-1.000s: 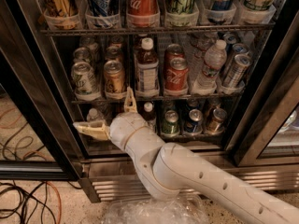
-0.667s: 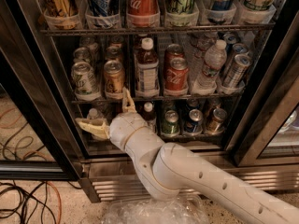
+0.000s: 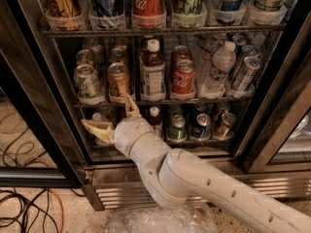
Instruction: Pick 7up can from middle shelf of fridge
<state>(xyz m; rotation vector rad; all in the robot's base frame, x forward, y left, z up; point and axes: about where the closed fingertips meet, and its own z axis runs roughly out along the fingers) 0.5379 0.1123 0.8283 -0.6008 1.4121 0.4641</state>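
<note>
7up can (image 3: 87, 81) upright, top up, middle shelf (image 3: 194, 100) left; jaws spread wide, empty, just below.

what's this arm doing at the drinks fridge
A robot arm is reaching toward the fridge to pick a 7up can, which stands at the left end of the middle shelf beside a gold-brown can. The gripper sits just below that shelf's front edge, under those two cans, with its fingers spread open and nothing held. The can has not been grasped yet.
</note>
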